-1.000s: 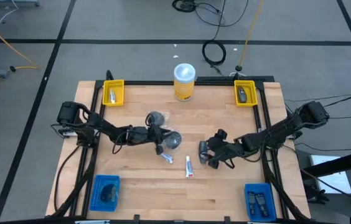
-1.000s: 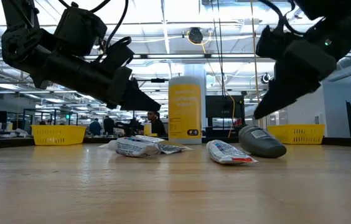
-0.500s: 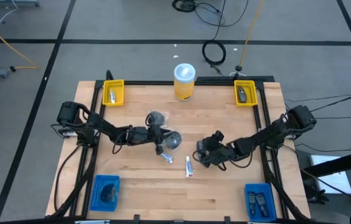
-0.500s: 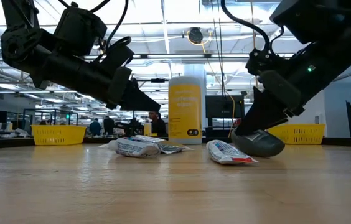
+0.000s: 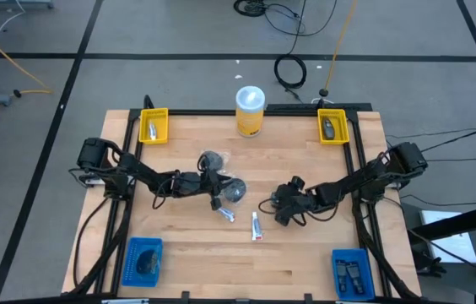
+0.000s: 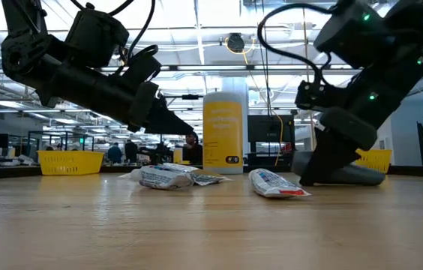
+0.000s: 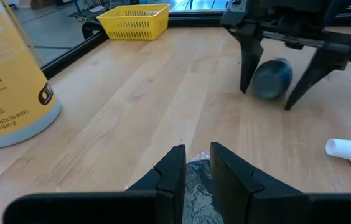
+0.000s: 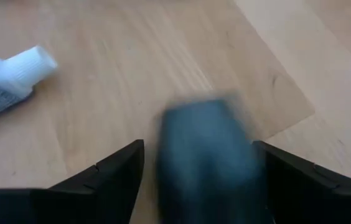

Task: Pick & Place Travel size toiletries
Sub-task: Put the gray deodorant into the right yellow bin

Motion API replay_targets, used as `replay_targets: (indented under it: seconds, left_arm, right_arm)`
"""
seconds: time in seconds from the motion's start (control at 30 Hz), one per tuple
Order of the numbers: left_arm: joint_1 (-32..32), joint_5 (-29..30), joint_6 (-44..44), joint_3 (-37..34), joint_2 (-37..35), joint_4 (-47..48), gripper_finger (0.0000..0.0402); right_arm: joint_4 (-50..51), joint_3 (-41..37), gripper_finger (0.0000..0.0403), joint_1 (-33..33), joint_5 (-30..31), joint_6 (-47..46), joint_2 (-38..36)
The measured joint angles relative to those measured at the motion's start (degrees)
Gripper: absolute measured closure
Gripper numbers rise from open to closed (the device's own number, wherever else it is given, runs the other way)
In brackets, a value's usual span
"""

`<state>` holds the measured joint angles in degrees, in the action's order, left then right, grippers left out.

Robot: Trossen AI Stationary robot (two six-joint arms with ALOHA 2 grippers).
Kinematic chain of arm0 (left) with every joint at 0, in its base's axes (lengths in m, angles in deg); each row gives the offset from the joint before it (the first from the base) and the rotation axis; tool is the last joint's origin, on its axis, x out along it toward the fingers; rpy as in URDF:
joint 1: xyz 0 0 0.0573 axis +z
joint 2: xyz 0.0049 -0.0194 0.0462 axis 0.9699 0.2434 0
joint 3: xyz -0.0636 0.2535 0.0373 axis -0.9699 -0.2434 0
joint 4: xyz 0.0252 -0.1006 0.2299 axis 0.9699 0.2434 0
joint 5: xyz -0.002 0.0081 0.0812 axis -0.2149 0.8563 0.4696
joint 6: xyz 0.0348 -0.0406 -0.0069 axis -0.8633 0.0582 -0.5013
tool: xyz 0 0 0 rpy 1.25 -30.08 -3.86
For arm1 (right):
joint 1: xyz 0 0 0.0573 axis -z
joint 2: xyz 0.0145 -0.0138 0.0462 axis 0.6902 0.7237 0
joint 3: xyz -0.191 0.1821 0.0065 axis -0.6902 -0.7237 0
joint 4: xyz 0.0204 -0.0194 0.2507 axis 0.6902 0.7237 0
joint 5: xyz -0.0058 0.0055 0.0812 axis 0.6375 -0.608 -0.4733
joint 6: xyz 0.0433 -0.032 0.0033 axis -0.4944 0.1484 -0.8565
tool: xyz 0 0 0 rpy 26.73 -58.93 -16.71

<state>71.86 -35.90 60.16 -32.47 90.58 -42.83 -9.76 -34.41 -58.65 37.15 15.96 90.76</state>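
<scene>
My right gripper (image 5: pixel 276 205) is open and low on the table, a finger on either side of a dark grey oblong piece (image 7: pixel 272 78) that lies flat on the wood (image 8: pixel 206 149). A white tube with a red end (image 5: pixel 256 226) lies just to its left. My left gripper (image 5: pixel 213 181) hovers above the table (image 6: pixel 181 124), its fingers only a narrow gap apart. Under it lie dark discs in clear wrappers (image 5: pixel 234 190), whose crinkled film shows through the gap in the left wrist view (image 7: pixel 197 183). A smaller white tube (image 5: pixel 225 214) lies nearby. My right gripper comes at the dark grey oblong piece (image 6: pixel 354 176) slanting down from the table's right, one finger (image 7: pixel 247 62) on each side of it. I cannot tell whether either finger touches it. The piece rests on the table.
A big yellow canister with a white lid (image 5: pixel 250 111) stands at the far edge. Yellow bins (image 5: pixel 154 127) (image 5: pixel 332 127) sit at the far corners and blue bins (image 5: pixel 143 257) (image 5: pixel 349 270) at the near corners, each holding items. Bare wood lies along the near edge.
My right gripper has come down from above the table and moved a little toward the table's left, onto the dark grey piece, so that its open fingers now stand on either side of it.
</scene>
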Motion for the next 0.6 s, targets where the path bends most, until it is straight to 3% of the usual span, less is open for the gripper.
replay_targets:
  seconds: [0.43,0.6]
  left_arm:
    - [0.0,0.0,0.0,0.0,0.0,0.4,0.0327]
    - [0.0,0.0,0.0,0.0,0.0,0.2,0.0327]
  right_arm:
    - [8.2,-0.1,0.0217,0.9,-1.8,6.3,-5.0]
    - [12.6,-0.1,0.0217,2.3,-0.5,4.6,-10.5]
